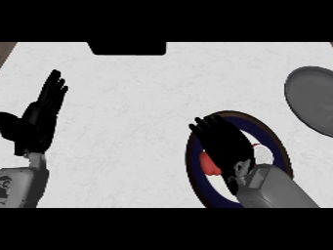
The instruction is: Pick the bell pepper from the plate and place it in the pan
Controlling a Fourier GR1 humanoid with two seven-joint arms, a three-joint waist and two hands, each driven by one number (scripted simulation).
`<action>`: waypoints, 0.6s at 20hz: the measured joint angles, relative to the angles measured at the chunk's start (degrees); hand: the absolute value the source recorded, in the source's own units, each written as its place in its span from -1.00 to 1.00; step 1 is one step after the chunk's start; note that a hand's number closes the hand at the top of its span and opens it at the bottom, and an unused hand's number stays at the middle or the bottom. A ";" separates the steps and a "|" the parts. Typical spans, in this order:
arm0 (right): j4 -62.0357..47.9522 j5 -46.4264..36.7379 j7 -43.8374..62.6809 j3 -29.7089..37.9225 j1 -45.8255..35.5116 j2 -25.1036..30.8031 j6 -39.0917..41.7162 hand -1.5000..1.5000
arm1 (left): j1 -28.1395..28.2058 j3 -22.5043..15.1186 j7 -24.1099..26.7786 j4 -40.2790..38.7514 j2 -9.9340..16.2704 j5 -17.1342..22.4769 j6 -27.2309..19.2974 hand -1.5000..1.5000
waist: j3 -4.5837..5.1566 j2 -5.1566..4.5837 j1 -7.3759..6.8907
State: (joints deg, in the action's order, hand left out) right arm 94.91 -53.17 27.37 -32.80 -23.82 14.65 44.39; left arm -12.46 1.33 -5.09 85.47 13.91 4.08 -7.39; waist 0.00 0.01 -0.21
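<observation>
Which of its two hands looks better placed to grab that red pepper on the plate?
The right hand. It is already over the plate, directly beside the red bell pepper, and the grey pan lies on the same side. The left hand rests open, fingers up, far across the counter.

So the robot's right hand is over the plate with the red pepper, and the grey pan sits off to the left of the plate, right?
Not quite. The head view shows the right hand over the plate with the red pepper, but the grey pan sits off to the right of the plate, not the left.
</observation>
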 measured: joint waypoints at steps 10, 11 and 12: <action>-6.27 -6.60 -4.86 -0.04 2.29 -1.31 -1.39 -1.00 | 0.25 1.50 0.76 -0.67 -1.14 -1.37 1.36 0.00 | 0.01 -0.01 0.10; -6.98 -6.96 -5.59 0.39 2.38 -1.33 -1.42 1.00 | -0.04 1.92 0.97 -1.15 -1.03 -1.28 1.77 0.00 | 0.00 -0.02 0.11; -7.70 -6.93 -7.08 0.81 1.93 -0.81 -1.29 1.00 | 0.13 1.23 0.78 -0.68 -1.73 -2.04 1.19 0.00 | 0.00 -0.01 0.09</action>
State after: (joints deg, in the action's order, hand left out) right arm 87.21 -60.10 20.29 -31.99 -21.89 13.84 43.10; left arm -12.33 2.55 -4.31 84.79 12.18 2.04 -6.20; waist 0.00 0.00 -0.13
